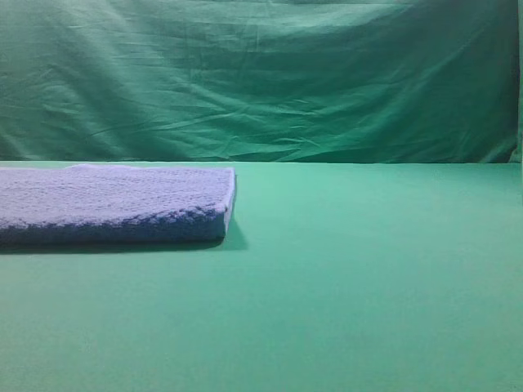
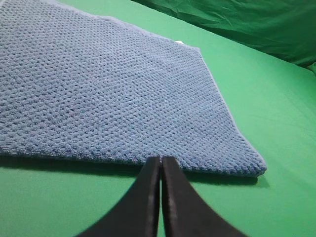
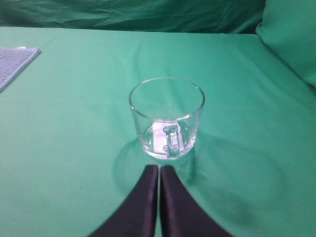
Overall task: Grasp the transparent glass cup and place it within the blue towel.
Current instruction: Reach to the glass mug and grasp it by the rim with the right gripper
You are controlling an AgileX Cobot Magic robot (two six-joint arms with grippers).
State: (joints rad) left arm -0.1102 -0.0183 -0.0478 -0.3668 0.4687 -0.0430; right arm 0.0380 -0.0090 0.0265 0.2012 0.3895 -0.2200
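The transparent glass cup (image 3: 167, 118) stands upright on the green table cover (image 3: 74, 148), empty, with its loop handle turned toward the right wrist camera. We see it in that view only; the exterior high view does not show it. It sits just ahead of the right gripper (image 3: 159, 170), whose 2 dark fingers are pressed together tip to tip and hold nothing. There is a small gap between tips and cup base, no contact.

The blue towel (image 1: 114, 200) lies flat and folded on the left of the table, well apart from the cup; only its corner shows at the far left edge of the right wrist view. The left gripper (image 2: 160, 163) hangs near the towel's near edge, fingers likewise closed on nothing.

Step in hand, as we judge it: the approach to the grasp, not yet begun in earnest. To do it well we would first spread the right fingers wider than the cup wall, then come in so that they straddle the body or rim and clear the handle, which faces the tips directly. Glass is slick and rigid, so we would close squarely and gently.

Count: 1 cup, 1 towel, 2 grippers, 1 green backdrop cloth (image 1: 261, 73).
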